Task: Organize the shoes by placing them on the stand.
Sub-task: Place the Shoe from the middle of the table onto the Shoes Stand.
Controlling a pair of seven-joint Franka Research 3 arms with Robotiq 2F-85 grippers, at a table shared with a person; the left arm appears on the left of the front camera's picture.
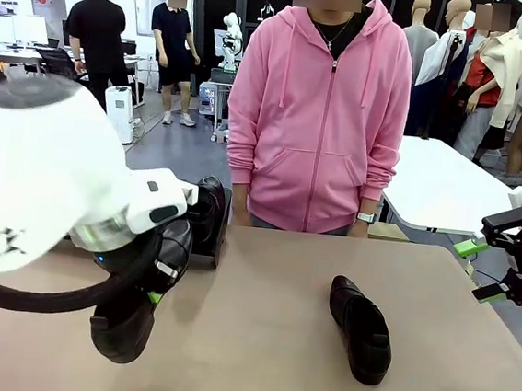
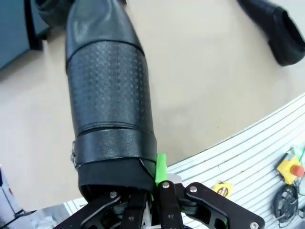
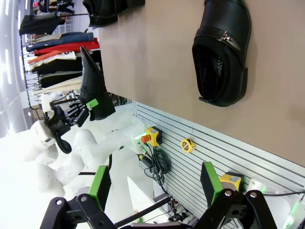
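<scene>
In wrist view left fingers (image 2: 161, 164) clamped on one shoe (image 2: 109, 95), right fingers (image 3: 208, 181) apart, second shoe (image 1: 359, 327) on table (image 1: 263, 362).

Bright, even light comes from overhead. The lying shoe (image 1: 359, 327) throws only a faint, soft shadow on the worktop (image 1: 255, 352). The left arm (image 1: 40, 183), close to the front lens, looks pale and slightly soft. In the left wrist view the held shoe (image 2: 107, 95) carries a dull sheen. The right wrist view is washed out white at its lower left.

Tan table (image 1: 256, 343) carries one black shoe (image 1: 359, 330) right of centre and the stand (image 1: 220, 242) at its far-left edge
</scene>
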